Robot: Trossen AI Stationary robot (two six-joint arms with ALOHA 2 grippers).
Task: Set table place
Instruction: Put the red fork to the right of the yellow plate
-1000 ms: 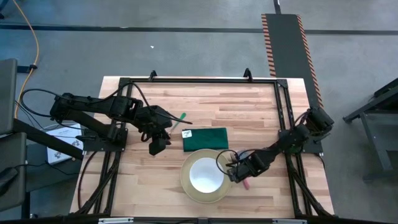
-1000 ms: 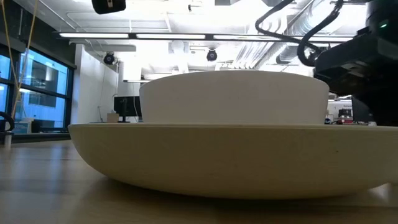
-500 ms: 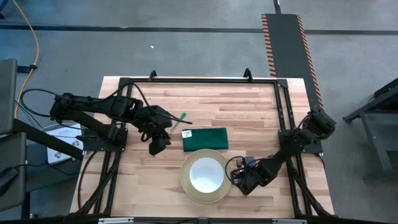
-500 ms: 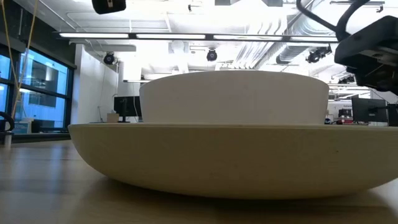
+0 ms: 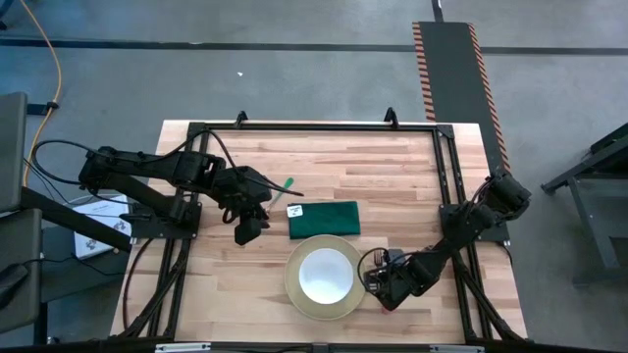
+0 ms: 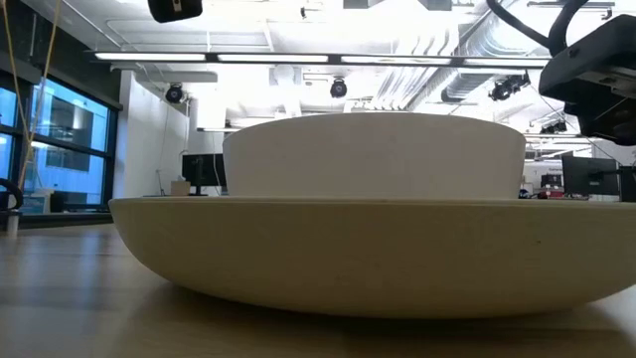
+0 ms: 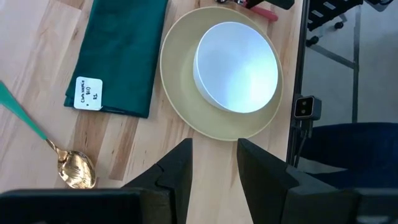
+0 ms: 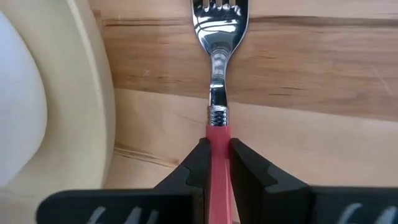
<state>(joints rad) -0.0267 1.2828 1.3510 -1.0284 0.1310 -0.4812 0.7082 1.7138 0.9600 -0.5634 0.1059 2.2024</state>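
Observation:
The pale yellow plate (image 5: 299, 294) lies near the table's near edge, with the white bowl (image 5: 325, 276) standing in it; both fill the low view, plate (image 6: 348, 249) and bowl (image 6: 373, 154). The dark green napkin (image 5: 325, 218) lies flat just beyond the plate. The gold spoon (image 7: 74, 168) with its green handle (image 5: 283, 186) lies left of the napkin. My right gripper (image 5: 385, 284), right of the plate, is shut on the pink-handled fork (image 8: 219, 62). My left gripper (image 5: 247, 227) hovers open left of the napkin. My right gripper pinches the fork's pink handle (image 8: 219, 132) between its two fingers, just behind the metal collar, coming from above with the fingers across the handle. The metal head (image 8: 219, 18) points away over the wood beside the plate's rim (image 8: 87, 93). Whether it rests on the table, I cannot tell.
The wooden table (image 5: 392, 167) is edged by a black frame (image 5: 314, 126), and its far part lies bare. A small white tag (image 7: 86, 93) sits on the napkin's corner. The right arm's body (image 6: 596, 60) shows at the low view's upper right.
My right gripper, holding the fork, has moved from the plate's right rim toward the table's near edge, and now sits beside the plate. In the low view it has drawn off to the right. The left arm has kept still.

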